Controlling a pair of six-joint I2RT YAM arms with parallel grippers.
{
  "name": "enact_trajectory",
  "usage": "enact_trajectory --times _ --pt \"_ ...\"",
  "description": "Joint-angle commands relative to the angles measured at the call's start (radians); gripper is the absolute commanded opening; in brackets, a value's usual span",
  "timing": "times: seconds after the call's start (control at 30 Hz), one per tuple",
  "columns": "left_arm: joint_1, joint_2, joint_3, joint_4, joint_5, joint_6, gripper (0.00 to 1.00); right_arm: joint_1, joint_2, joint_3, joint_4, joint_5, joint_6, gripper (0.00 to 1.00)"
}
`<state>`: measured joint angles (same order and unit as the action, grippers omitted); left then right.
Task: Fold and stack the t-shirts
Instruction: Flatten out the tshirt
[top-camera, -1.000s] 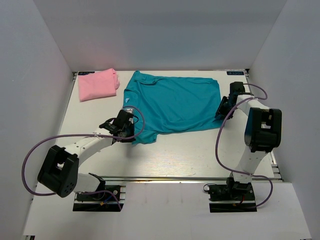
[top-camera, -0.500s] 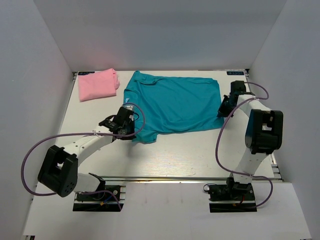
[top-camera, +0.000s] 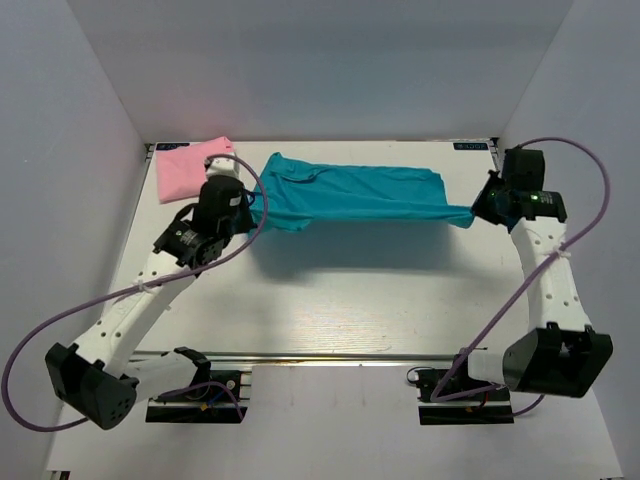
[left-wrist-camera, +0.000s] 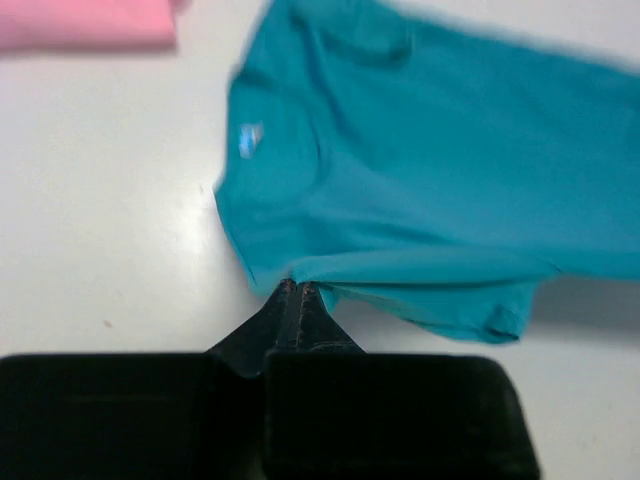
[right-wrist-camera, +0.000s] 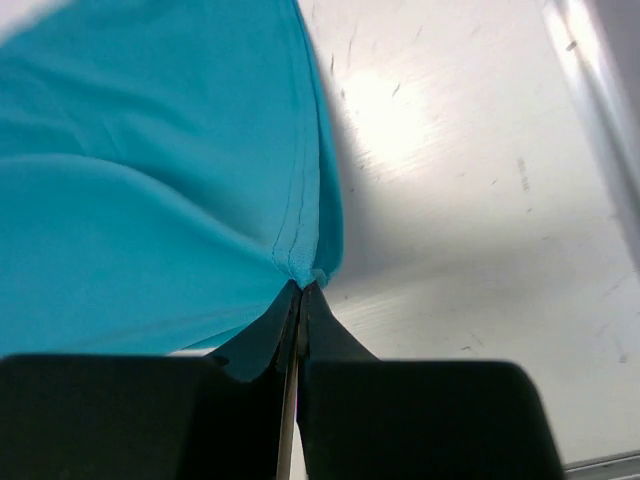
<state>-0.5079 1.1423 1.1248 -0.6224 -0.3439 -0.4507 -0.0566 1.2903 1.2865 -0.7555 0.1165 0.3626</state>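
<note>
While the pink t-shirt (top-camera: 195, 168) lay folded, the left gripper (left-wrist-camera: 298, 290) and right gripper (right-wrist-camera: 300, 287) clenched the teal t-shirt (top-camera: 350, 190) mid-fold; stacking was pending.

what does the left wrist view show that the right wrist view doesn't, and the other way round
Only the left wrist view: the pink t-shirt at its top left corner, and the collar end of the teal t-shirt with its small neck label.
Only the right wrist view: a grey strip along the table's edge at the right, and a stitched seam running down to the pinch.
Both: an edge of the teal t-shirt pinched in that arm's shut jaws, with bare white table beside it.
</note>
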Motion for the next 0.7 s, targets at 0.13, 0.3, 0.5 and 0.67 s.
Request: enact_trajectory --times 0.13,0.3,0.5,0.67 --pt "0.006 -0.11 0.271 0.094 -0.219 0.184 0.0 -0.019 -0.128 0.319 -0.013 0.17 -0.051 0.0" --pt "0.006 -0.16 0.384 0.177 -0.167 0.308 0.0 -0.019 -0.17 0.493 0.034 0.147 -0.1 0.0" --pt "0.006 -0.203 0.495 0.217 -0.101 0.392 0.0 -0.015 -0.221 0.605 0.07 0.149 -0.165 0.0" --pt "0.006 -0.214 0.579 0.208 -0.034 0.423 0.0 -0.015 -0.247 0.643 0.071 0.167 -0.195 0.0"
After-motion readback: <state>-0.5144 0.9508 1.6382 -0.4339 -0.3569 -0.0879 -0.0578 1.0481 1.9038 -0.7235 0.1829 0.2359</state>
